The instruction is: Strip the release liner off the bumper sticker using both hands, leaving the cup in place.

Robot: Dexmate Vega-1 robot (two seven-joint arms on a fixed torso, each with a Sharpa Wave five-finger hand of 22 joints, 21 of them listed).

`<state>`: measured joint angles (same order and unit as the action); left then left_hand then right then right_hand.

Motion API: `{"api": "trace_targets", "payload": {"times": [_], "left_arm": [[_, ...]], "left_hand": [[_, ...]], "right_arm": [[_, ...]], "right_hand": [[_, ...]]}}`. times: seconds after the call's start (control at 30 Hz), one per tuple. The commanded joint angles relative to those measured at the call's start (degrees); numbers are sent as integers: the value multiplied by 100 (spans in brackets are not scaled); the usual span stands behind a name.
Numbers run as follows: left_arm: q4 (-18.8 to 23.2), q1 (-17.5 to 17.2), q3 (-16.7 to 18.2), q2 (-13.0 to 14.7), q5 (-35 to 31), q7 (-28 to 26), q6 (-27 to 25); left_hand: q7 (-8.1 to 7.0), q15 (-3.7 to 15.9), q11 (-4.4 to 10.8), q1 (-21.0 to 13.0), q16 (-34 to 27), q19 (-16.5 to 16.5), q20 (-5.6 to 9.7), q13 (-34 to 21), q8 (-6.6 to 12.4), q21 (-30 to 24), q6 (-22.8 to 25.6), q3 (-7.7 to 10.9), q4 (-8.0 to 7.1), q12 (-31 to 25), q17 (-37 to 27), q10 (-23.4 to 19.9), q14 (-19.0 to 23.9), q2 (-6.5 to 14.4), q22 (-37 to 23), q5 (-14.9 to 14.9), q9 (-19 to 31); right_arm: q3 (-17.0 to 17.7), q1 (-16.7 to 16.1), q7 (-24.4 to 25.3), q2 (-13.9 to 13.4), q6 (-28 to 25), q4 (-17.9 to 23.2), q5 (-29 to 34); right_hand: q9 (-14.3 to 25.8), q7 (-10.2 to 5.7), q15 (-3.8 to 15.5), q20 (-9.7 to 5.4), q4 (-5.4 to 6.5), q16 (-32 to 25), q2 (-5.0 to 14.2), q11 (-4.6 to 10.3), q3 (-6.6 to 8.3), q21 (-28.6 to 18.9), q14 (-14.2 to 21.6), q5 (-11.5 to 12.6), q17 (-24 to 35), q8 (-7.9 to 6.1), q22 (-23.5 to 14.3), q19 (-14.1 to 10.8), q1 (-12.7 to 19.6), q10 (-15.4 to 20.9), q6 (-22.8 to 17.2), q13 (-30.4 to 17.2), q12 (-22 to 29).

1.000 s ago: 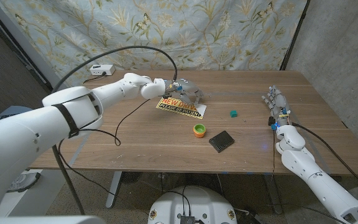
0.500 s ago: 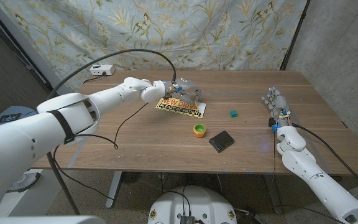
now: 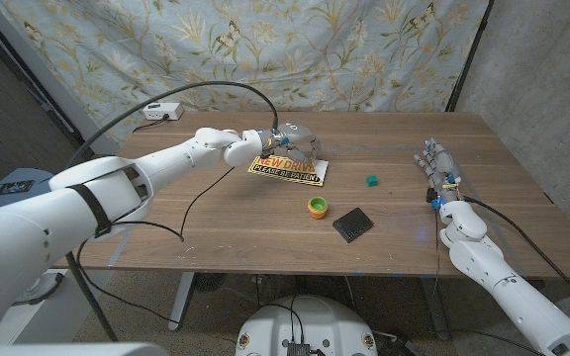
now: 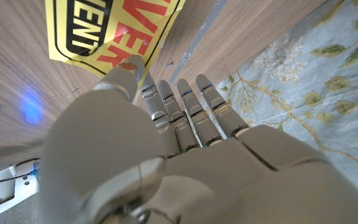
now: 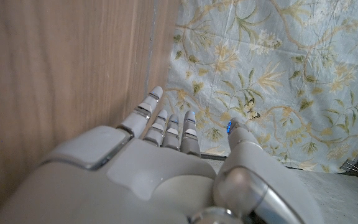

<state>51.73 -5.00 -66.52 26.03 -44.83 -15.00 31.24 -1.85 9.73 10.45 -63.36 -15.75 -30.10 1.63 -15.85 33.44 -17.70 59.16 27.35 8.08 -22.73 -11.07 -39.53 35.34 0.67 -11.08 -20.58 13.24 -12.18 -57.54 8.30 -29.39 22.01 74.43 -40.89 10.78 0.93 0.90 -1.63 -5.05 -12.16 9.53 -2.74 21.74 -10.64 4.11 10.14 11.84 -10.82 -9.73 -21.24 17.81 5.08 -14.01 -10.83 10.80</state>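
We see a brown wooden tabletop (image 3: 226,213) before a floral curtain (image 3: 265,49). The yellow bumper sticker (image 3: 287,170) lies under our left robot hand (image 3: 293,140), fingers closed on it; the right robot hand (image 3: 437,166) stands released.

— What kind of place is this?
— It looks like a robot test room, a lab. A flowery cloth (image 3: 295,49) hangs like a curtain behind the wooden tabletop (image 3: 216,218).
— What else?
— A bare grey wall (image 3: 542,59) stands beside the cloth, and black cables (image 3: 166,99) run over the tabletop.
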Motion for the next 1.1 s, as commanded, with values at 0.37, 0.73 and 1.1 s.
{"api": "trace_targets", "payload": {"times": [0.37,0.73,1.1], "left_arm": [[678,-414,477,238,7,10,-268],[459,-358,502,109,-72,-341,-189],[46,-210,374,-90,-136,-842,77]], "left_hand": [[70,-5,18,52,12,-57,16,-70,164,-57,159,66,26,-34,-46,-71,98,11,-10,-97,-7],[64,7,43,77,36,-40,17,-104,170,-55,150,81,28,-35,-59,-94,112,8,-11,-123,-27],[54,12,45,111,70,-11,15,-144,182,-49,146,95,26,-27,-74,-99,108,6,-11,-148,-48]], "right_arm": [[5,-188,55,-259,-128,571,153],[-23,-200,44,-353,-143,761,284],[-93,-251,-43,-599,-267,1102,488]], "right_hand": [[15,45,-16,47,-10,-34,-8,-8,16,-47,-10,-7,13,-27,-10,5,51,-7,-16,-6,38],[15,69,-18,56,-31,-33,-14,-19,26,-47,1,-6,4,-40,-9,5,75,10,-52,-6,44],[12,174,-54,74,-123,-21,-51,-53,58,-49,35,-2,-30,-65,-8,-6,173,69,-149,-5,60]]}}
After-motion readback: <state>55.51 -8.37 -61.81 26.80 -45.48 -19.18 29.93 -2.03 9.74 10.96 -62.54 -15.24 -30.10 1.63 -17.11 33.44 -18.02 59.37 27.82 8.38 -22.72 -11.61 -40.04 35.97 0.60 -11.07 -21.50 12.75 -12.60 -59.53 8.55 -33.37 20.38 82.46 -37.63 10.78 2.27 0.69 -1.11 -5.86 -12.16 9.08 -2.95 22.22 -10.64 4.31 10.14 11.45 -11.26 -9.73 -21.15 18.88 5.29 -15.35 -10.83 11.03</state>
